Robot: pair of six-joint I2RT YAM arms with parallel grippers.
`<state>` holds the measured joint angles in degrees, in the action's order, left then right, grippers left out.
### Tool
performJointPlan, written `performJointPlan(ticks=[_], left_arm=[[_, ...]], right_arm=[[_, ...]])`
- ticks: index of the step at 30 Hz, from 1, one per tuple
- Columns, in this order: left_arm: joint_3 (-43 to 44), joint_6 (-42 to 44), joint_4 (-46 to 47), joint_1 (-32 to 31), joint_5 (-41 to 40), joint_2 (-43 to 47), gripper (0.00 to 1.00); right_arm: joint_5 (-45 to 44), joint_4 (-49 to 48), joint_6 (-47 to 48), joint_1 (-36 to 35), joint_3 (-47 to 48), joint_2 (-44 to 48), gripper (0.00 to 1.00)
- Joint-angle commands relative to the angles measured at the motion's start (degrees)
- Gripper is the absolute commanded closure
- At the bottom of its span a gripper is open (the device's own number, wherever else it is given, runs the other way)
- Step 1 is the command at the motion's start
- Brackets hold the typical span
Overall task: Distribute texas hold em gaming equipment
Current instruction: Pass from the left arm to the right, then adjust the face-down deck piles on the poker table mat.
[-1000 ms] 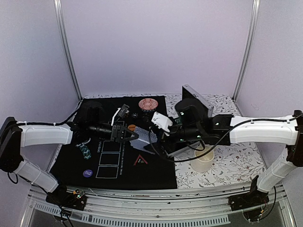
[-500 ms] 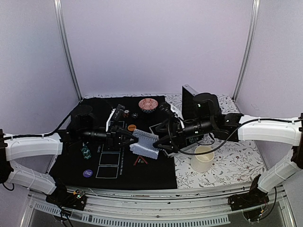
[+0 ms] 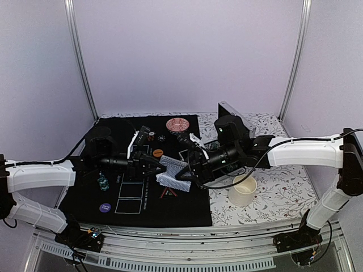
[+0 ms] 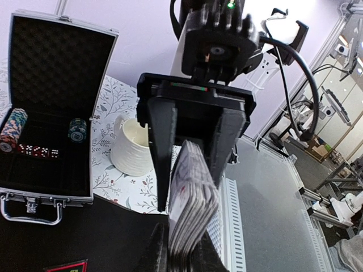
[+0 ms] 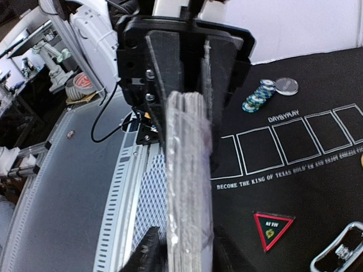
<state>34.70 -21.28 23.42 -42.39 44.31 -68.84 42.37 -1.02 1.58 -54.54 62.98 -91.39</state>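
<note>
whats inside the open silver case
Inside the case, on black lining, stand two stacks of striped chips and a row of red dice. Its left end runs past the picture's edge, so anything there is unseen.

Pale lilac walls (image 3: 187, 51) and two metal posts (image 3: 80, 56) enclose the floral-clothed table (image 3: 283, 192).

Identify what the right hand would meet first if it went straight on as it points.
Most likely the left hand, facing it head-on and gripping the same deck of cards from the opposite side; the deck sits between the fingers of the right hand.
</note>
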Motion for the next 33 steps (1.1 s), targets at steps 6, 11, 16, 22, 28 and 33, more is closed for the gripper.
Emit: performJointPlan(ticks=[6,11,16,22,28,33], left_arm=[[-0.14,3.14,-2.59,-0.89,-6.08,-0.66,0.72],[0.19,5.94,-11.5,0.0,-21.01,2.82,0.24],[-1.32,5.66,-14.25,2.47,-26.72,7.8,0.18],[-2.62,4.31,-17.03,6.55,-29.66,10.89,0.17],[-3.06,3.87,-17.18,7.93,-29.31,11.23,0.17],[-2.64,4.05,-17.31,8.1,-29.2,10.47,0.17]], right_arm=[[-11.95,7.97,2.58,-0.58,3.07,-0.91,0.98],[-41.13,13.94,1.74,-3.36,2.25,-0.96,0.98],[-55.3,14.41,-0.14,-7.47,-0.04,-2.88,0.98],[-63.23,12.47,-5.61,-13.7,-1.37,-7.21,0.98],[-65.9,12.93,-8.43,-15.77,-2.42,-10.3,0.97],[-62.57,11.07,-9.39,-15.86,-3.95,-11.37,0.97]])
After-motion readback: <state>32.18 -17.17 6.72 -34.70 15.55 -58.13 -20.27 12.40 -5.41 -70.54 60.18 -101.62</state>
